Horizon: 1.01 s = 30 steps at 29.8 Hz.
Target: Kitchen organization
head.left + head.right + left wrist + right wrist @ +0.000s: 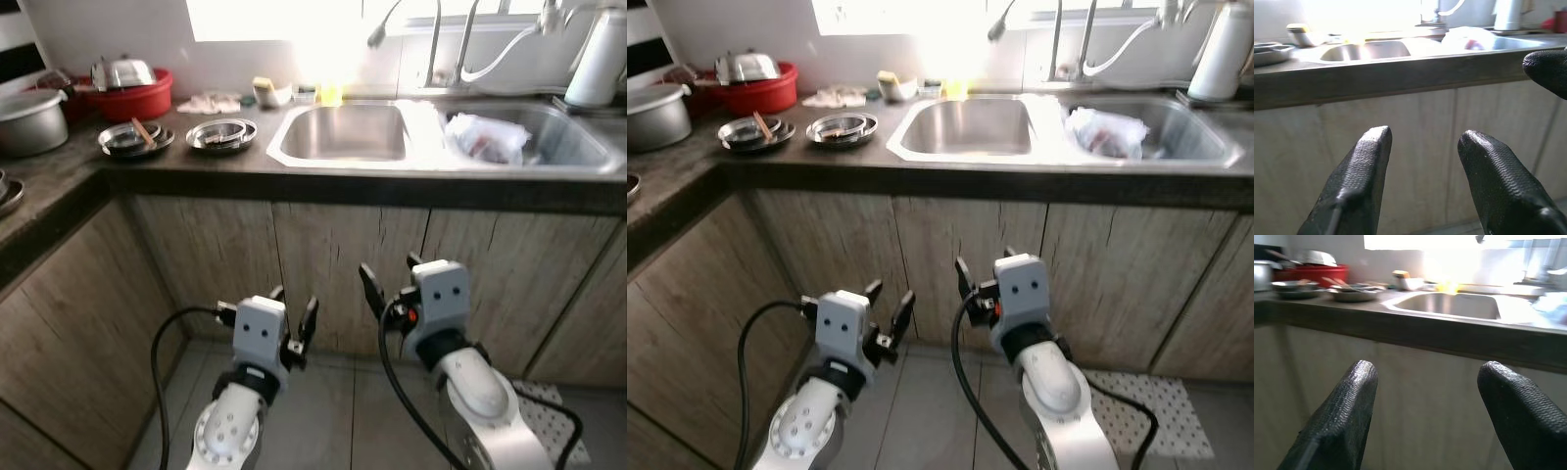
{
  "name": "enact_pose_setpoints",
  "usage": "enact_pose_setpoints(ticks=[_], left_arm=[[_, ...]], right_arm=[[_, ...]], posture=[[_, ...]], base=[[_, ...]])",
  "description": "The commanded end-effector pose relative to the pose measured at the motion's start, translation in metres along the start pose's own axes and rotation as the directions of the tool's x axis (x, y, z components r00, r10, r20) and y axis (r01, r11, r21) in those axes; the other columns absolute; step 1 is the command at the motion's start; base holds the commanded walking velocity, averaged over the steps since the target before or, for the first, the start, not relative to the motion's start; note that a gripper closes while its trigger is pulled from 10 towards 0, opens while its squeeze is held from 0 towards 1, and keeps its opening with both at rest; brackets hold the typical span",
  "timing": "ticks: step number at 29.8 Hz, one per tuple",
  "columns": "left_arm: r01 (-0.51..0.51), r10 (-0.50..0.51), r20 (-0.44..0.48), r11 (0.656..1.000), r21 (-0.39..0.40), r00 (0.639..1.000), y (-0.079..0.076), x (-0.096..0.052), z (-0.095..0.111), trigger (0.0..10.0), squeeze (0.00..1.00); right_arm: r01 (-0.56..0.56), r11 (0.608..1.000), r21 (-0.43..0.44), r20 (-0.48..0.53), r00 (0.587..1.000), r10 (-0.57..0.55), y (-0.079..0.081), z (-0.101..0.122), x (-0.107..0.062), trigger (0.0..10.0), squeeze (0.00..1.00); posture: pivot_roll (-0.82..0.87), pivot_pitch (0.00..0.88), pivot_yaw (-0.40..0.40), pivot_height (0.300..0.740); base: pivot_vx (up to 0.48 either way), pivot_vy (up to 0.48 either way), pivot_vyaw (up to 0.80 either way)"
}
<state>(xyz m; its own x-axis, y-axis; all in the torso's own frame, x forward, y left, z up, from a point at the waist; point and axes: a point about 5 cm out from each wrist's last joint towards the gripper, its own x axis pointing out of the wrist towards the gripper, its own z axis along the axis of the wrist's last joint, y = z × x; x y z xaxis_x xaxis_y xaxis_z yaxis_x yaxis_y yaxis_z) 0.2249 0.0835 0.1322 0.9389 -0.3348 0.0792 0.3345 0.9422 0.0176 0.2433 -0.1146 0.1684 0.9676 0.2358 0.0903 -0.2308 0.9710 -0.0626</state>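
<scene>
Two stacked steel plates (221,134) sit on the dark counter (176,162) left of the sink. A second steel plate (135,139) beside them holds a wooden stick. The left basin (343,132) of the steel sink holds nothing, while a crumpled plastic bag (487,137) lies in the right basin. Both arms are held low in front of the wooden cabinet doors (323,264), below the counter edge. My left gripper (294,302) is open and holds nothing. My right gripper (389,266) is open too, fingers spread wide (1425,372).
A red bowl (132,98) with a steel lid, a grey pot (29,119), a white cloth (209,102) and a small cup (269,92) stand along the back. Faucets (431,44) and a white jug (598,59) are behind the sink. A dotted mat (549,421) lies on the floor.
</scene>
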Motion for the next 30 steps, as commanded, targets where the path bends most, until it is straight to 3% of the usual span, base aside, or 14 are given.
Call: enact_pose_setpoints(ticks=[1,7,30], left_arm=[[-0.003,0.003,-0.002,1.000,0.012,1.000,0.0018,0.0007,0.0014,10.0,0.00],[0.002,-0.002,0.000,1.000,0.016,1.000,0.0021,0.0004,0.0018,10.0,0.00],[0.007,-0.007,0.006,1.000,0.023,1.000,0.0026,0.0012,0.0027,10.0,0.00]], right_arm=[[-0.006,1.000,0.007,-0.005,1.000,0.006,0.0022,0.0006,0.0002,10.0,0.00],[-0.019,1.000,-0.005,-0.001,1.000,0.019,0.0041,0.0012,0.0002,10.0,0.00],[-0.029,0.999,-0.014,0.004,1.000,0.029,0.0050,0.0018,0.0025,10.0,0.00]], posture=[[0.03,0.046,0.025,0.740],[0.03,0.046,0.027,0.740],[0.04,0.049,0.028,0.740]], base=[[0.000,0.000,0.00],[0.000,0.000,0.09],[0.344,0.000,0.80]])
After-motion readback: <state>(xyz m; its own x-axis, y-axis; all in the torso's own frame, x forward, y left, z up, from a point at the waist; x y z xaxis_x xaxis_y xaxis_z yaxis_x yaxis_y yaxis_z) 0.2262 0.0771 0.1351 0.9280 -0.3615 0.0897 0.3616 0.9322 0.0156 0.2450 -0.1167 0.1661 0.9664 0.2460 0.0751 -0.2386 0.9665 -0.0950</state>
